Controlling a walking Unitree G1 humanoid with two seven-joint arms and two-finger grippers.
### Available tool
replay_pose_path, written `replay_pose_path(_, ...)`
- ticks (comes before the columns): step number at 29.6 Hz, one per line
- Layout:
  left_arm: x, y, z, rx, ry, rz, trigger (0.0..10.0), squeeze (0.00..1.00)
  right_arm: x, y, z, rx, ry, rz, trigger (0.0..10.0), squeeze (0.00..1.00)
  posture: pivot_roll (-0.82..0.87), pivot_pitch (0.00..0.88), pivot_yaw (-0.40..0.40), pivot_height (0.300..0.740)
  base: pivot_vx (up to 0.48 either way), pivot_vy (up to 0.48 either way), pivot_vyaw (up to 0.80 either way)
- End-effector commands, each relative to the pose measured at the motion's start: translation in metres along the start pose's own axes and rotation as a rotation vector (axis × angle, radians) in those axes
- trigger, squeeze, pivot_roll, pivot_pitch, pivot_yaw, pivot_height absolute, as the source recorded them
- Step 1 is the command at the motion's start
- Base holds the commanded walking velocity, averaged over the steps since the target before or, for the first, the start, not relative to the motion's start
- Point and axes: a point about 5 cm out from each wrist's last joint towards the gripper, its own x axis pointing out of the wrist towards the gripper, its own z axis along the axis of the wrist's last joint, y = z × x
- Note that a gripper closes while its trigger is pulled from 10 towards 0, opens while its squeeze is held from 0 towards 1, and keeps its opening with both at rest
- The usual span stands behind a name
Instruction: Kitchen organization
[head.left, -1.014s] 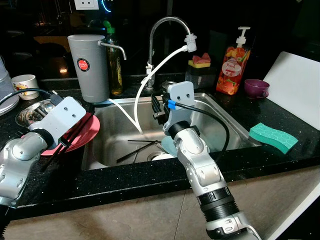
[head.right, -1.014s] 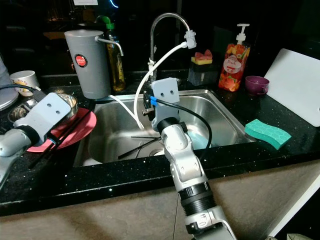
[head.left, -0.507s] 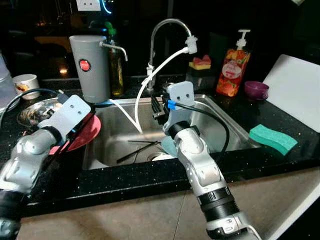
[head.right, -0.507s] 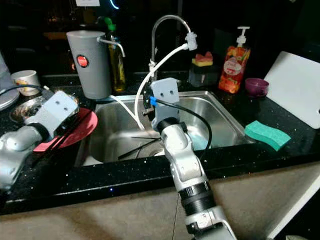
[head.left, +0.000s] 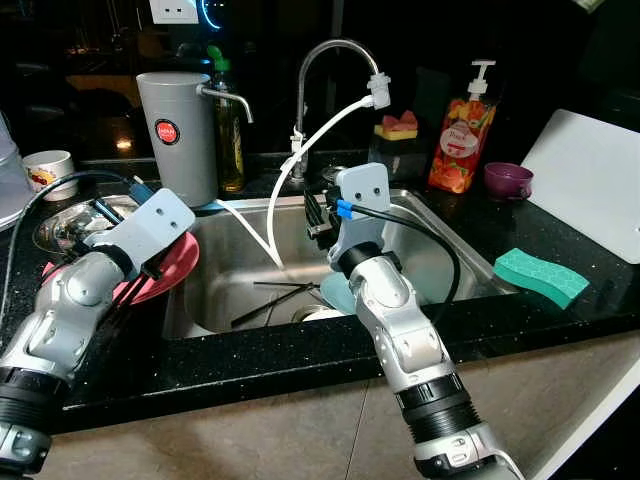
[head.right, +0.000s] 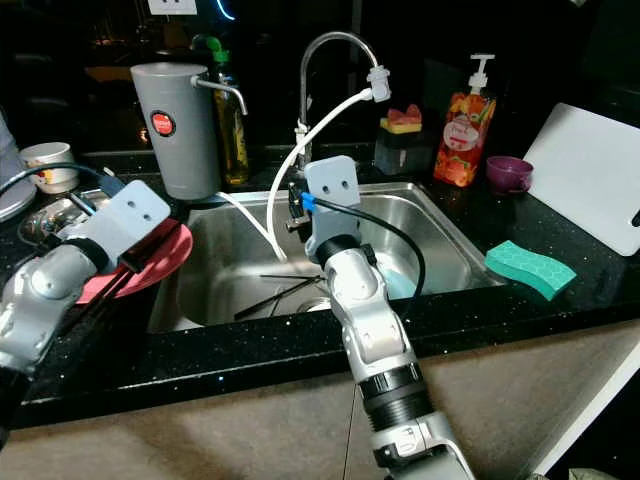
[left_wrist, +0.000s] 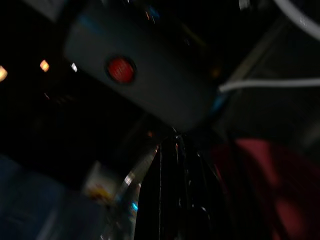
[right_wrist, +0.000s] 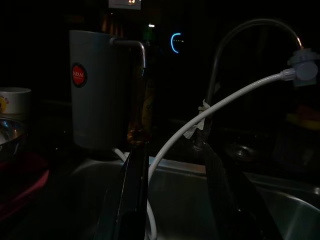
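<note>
- Chopsticks (head.left: 275, 300) lie loose on the bottom of the sink (head.left: 450, 262), near the drain and a pale blue dish (head.right: 400, 280).
- Right tool (right_wrist: 172, 200) hangs above the basin, its two fingers spread apart and empty.
- Left tool (left_wrist: 175, 185) sits over the red plate (head.left: 175, 265) on the table; its fingers look pressed together on dark sticks, though blur leaves this uncertain.
- Judgement: to lift the chopsticks cleanly, the right tool should descend clear of the white hose (head.left: 300, 180) and close across both sticks together.
</note>
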Motion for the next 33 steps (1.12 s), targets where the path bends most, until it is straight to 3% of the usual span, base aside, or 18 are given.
replay_pose_path(1, 0.000, 0.011, 0.027, 0.062, -0.149, 0.080, 10.0, 0.00, 0.000, 0.001, 0.003, 0.009, -0.009, 0.003, 10.0, 0.00, 0.18, 0.074, -0.054, 0.740, 0.000, 0.000, 0.00)
replay_pose_path(6, -0.003, 0.015, 0.049, 0.085, -0.254, 0.115, 10.0, 0.00, 0.000, 0.003, 0.004, 0.012, -0.016, 0.019, 10.0, 0.00, 0.18, 0.074, -0.054, 0.740, 0.000, 0.000, 0.00)
replay_pose_path(8, -0.006, 0.013, 0.070, 0.000, -0.336, 0.114, 10.0, 0.00, -0.002, 0.008, 0.008, 0.016, -0.043, 0.061, 10.0, 0.00, 0.17, 0.076, -0.051, 0.740, 0.000, 0.000, 0.00)
replay_pose_path(9, -0.006, 0.013, 0.070, 0.000, -0.336, 0.114, 10.0, 0.00, -0.002, 0.008, 0.008, 0.016, -0.043, 0.061, 10.0, 0.00, 0.17, 0.076, -0.051, 0.740, 0.000, 0.000, 0.00)
replay_pose_path(11, -0.007, 0.017, 0.090, -0.121, -0.403, 0.118, 10.0, 0.00, -0.005, 0.010, 0.014, -0.042, -0.084, 0.090, 10.0, 0.00, 0.17, 0.078, -0.050, 0.740, 0.000, 0.000, 0.00)
replay_pose_path(16, -0.004, 0.021, 0.096, -0.199, -0.416, 0.132, 10.0, 0.00, -0.006, 0.011, 0.016, -0.141, -0.111, 0.084, 10.0, 0.00, 0.17, 0.078, -0.051, 0.740, 0.000, 0.000, 0.00)
replay_pose_path(17, -0.001, 0.022, 0.096, -0.277, -0.408, 0.116, 10.0, 0.00, -0.007, 0.012, 0.015, -0.215, -0.121, 0.084, 10.0, 0.00, 0.16, 0.078, -0.050, 0.740, 0.000, 0.000, 0.00)
replay_pose_path(18, -0.001, 0.022, 0.096, -0.277, -0.408, 0.116, 10.0, 0.00, -0.007, 0.012, 0.015, -0.215, -0.121, 0.084, 10.0, 0.00, 0.16, 0.078, -0.050, 0.740, 0.000, 0.000, 0.00)
replay_pose_path(19, 0.002, 0.020, 0.097, -0.392, -0.385, 0.076, 10.0, 0.00, -0.008, 0.016, 0.013, -0.284, -0.128, 0.098, 10.0, 0.00, 0.16, 0.076, -0.046, 0.740, 0.000, 0.000, 0.00)
replay_pose_path(20, 0.004, 0.019, 0.097, -0.437, -0.370, 0.055, 10.0, 0.00, -0.009, 0.017, 0.011, -0.303, -0.128, 0.105, 10.0, 0.00, 0.16, 0.076, -0.046, 0.740, 0.000, 0.000, 0.00)
replay_pose_path(21, 0.004, 0.019, 0.097, -0.437, -0.370, 0.055, 10.0, 0.00, -0.009, 0.017, 0.011, -0.303, -0.128, 0.105, 10.0, 0.00, 0.16, 0.076, -0.046, 0.740, 0.000, 0.000, 0.00)
replay_pose_path(22, 0.009, 0.015, 0.092, -0.578, -0.303, -0.030, 10.0, 0.00, -0.011, 0.020, 0.006, -0.318, -0.116, 0.120, 10.0, 0.00, 0.16, 0.075, -0.044, 0.740, 0.000, 0.000, 0.00)
replay_pose_path(24, 0.010, 0.006, 0.089, -0.760, -0.225, -0.177, 10.0, 0.00, -0.014, 0.022, 0.001, -0.335, -0.102, 0.138, 10.0, 0.00, 0.16, 0.075, -0.044, 0.740, 0.000, 0.000, 0.00)
replay_pose_path(25, 0.010, 0.006, 0.089, -0.760, -0.225, -0.177, 10.0, 0.00, -0.014, 0.022, 0.001, -0.335, -0.102, 0.138, 10.0, 0.00, 0.16, 0.075, -0.044, 0.740, 0.000, 0.000, 0.00)
replay_pose_path(28, 0.006, 0.004, 0.094, -0.966, -0.226, -0.320, 10.0, 0.00, -0.017, 0.025, -0.005, -0.309, -0.078, 0.168, 10.0, 0.00, 0.16, 0.076, -0.041, 0.740, 0.000, 0.000, 0.00)
replay_pose_path(30, 0.004, 0.007, 0.096, -1.028, -0.246, -0.360, 10.0, 0.00, -0.018, 0.027, -0.007, -0.281, -0.067, 0.191, 10.0, 0.00, 0.16, 0.078, -0.039, 0.740, 0.000, 0.000, 0.00)
replay_pose_path(33, 0.002, 0.010, 0.096, -1.032, -0.258, -0.371, 10.0, 0.00, -0.019, 0.030, -0.009, -0.261, -0.055, 0.221, 10.0, 0.00, 0.16, 0.078, -0.039, 0.740, 0.000, 0.000, 0.00)
